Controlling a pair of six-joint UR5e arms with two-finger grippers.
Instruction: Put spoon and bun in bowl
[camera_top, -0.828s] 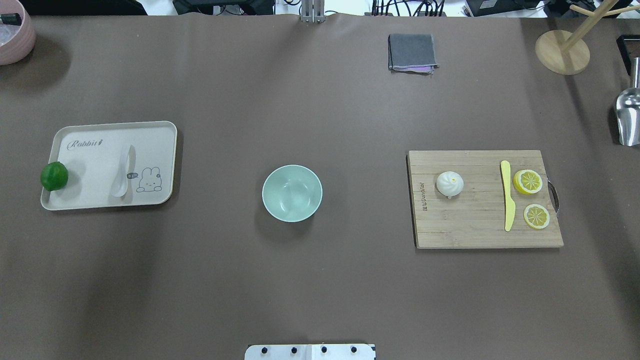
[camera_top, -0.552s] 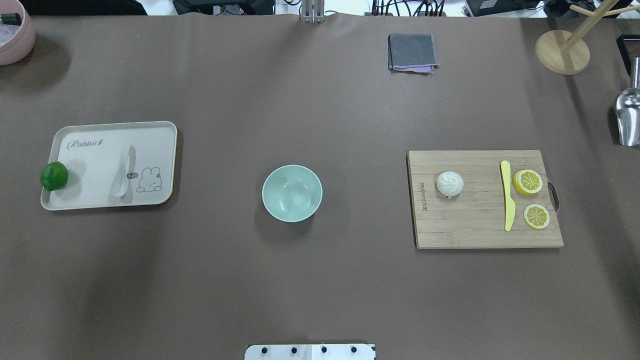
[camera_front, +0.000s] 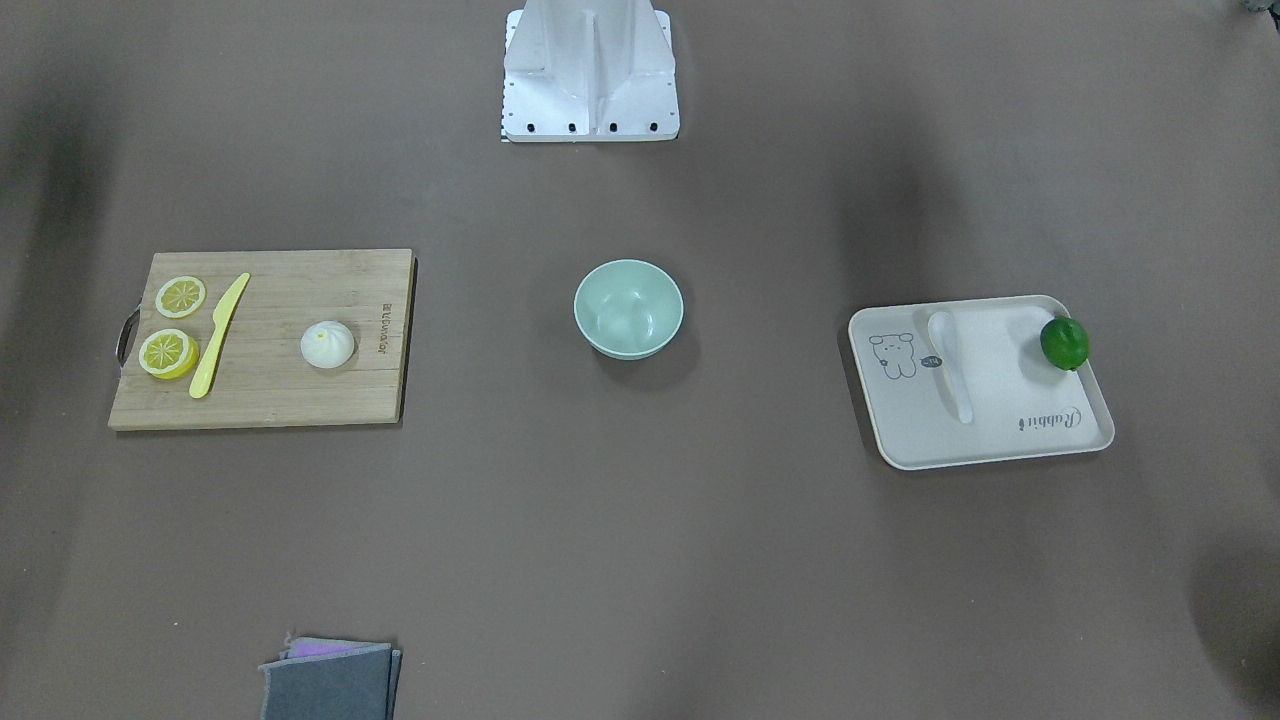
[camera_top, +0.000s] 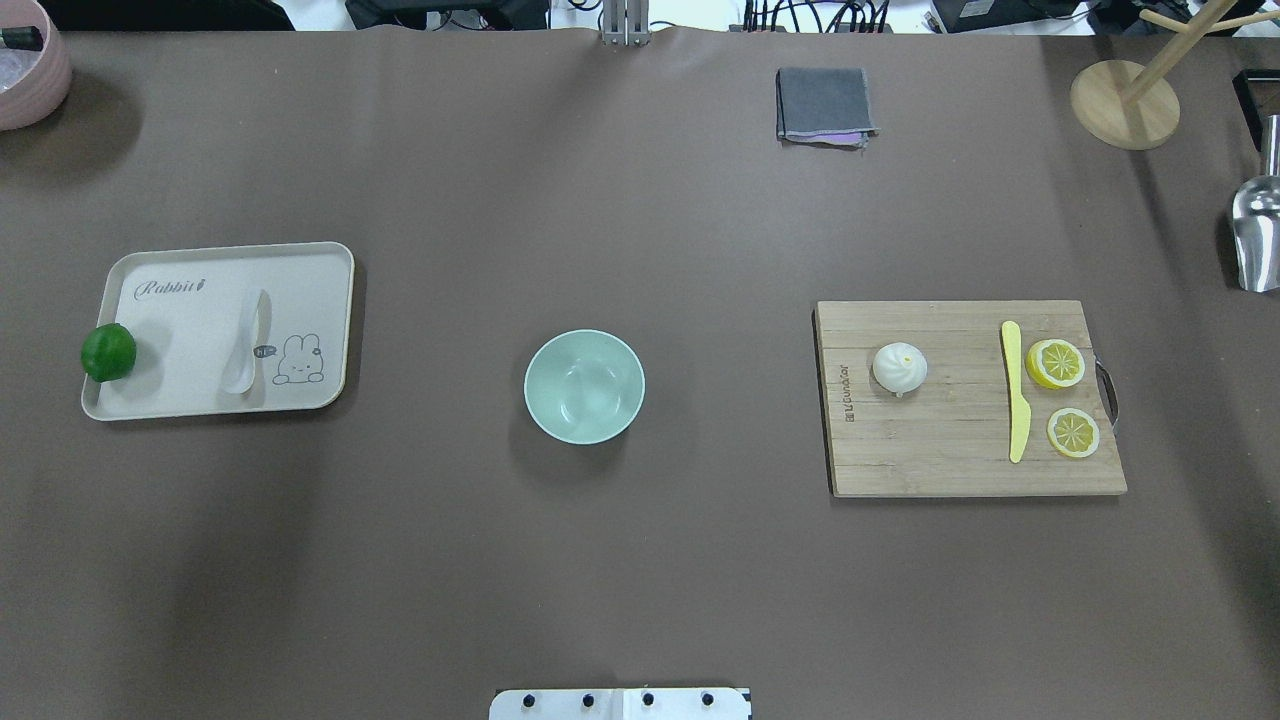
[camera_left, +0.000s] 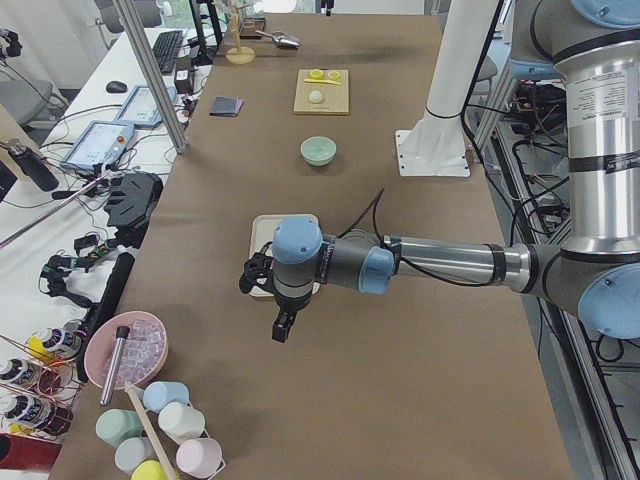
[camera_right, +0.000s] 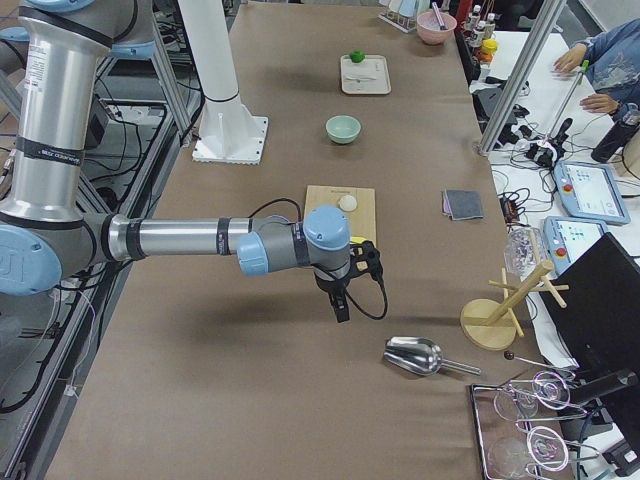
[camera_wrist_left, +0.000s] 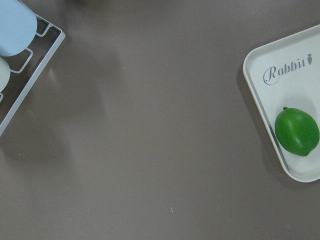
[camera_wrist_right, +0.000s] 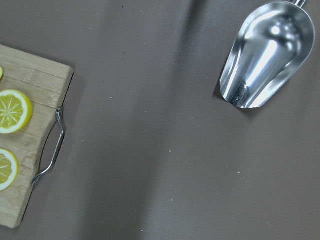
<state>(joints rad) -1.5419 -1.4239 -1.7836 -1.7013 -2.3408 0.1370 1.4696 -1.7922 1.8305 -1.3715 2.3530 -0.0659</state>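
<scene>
At the middle of the brown table (camera_top: 640, 560) sits one pale mint-green bowl (camera_top: 584, 386), upright, with nothing in it.

Off to the robot's left lies one cream tray (camera_top: 180, 300) with a rabbit drawing. I count two things on it. The single white spoon (camera_top: 245, 345) lies flat just beside the drawing, its scoop toward the robot. One green lime (camera_top: 108, 352) rests against the tray's outer rim.

Off to the robot's right is one wooden cutting board (camera_top: 940, 450) carrying four things. The one round white bun (camera_top: 899, 367) sits on the half nearer the bowl. One yellow plastic knife (camera_top: 1015, 395) lies apart from it. Two lemon slices (camera_top: 1056, 363) lie just beyond the knife, by the board's metal handle. Spoon and bun are each well apart from the bowl, one on either side of it.

Both arms reach out over the table's two ends. The left gripper (camera_left: 284, 325) hangs above the table by the tray's lime end, touching nothing. The right gripper (camera_right: 341, 303) hangs above bare table between the board's handle end and one shiny metal scoop (camera_wrist_right: 262, 57). From the side angles where they show, I cannot tell whether either pair of jaws is spread or pressed together.

Along the far edge I see one folded grey cloth (camera_top: 824, 104) and one wooden stand (camera_top: 1124, 104) on a round base.
</scene>
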